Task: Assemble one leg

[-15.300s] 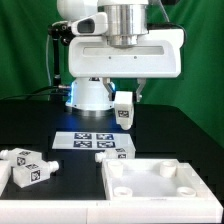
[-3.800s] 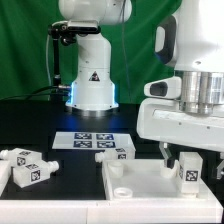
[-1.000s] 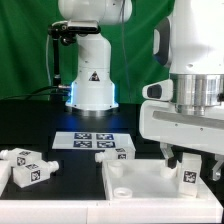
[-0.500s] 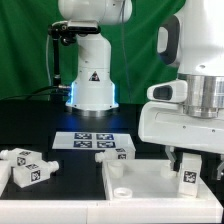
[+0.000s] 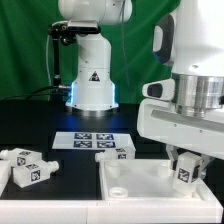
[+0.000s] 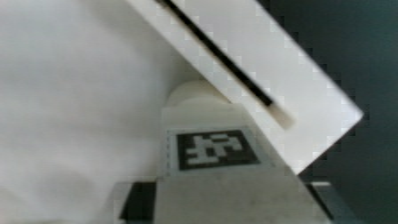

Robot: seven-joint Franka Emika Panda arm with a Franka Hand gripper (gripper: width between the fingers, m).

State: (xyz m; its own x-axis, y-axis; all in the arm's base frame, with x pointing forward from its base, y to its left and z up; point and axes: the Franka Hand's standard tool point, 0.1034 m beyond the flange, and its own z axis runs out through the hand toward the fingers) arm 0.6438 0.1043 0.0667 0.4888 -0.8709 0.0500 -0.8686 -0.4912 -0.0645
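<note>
Pincer (image 5: 186, 168) clenched on the leg (image 5: 185, 173), long axis near upright, over the white panel (image 5: 140, 180).

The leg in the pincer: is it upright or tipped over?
Upright. The leg stands vertically between the fingers of the pincer, above the panel; whether its peg is seated cannot be told.

Exterior view level across the table toward the arm base; wrist view close above the shared leg (image 5: 184, 172).
</note>
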